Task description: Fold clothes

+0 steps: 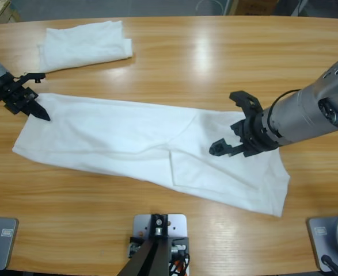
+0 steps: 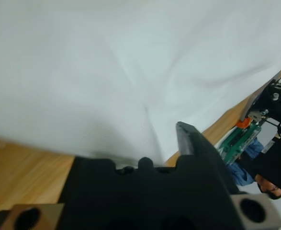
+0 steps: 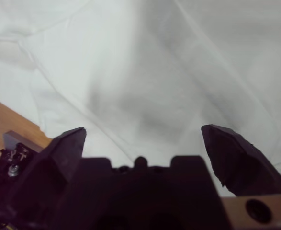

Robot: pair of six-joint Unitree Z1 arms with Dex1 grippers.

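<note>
The right gripper (image 1: 231,125) is hanging over the right part of the large white garment (image 1: 128,138) with its jaws spread wide; the right wrist view shows both jaws well apart above the cloth (image 3: 145,72), gripping nothing. The left gripper (image 1: 37,109) is sitting at the garment's upper left corner with its jaws drawn to a point at the cloth edge; whether fabric is pinched between them cannot be told, as the left wrist view shows only one jaw against white cloth (image 2: 130,62). The garment is lying flat in a long band, its long axis running from the table's (image 1: 215,57) left side down toward the lower right. A second, smaller folded white garment (image 1: 82,45) is lying well apart near the table's far left edge.
</note>
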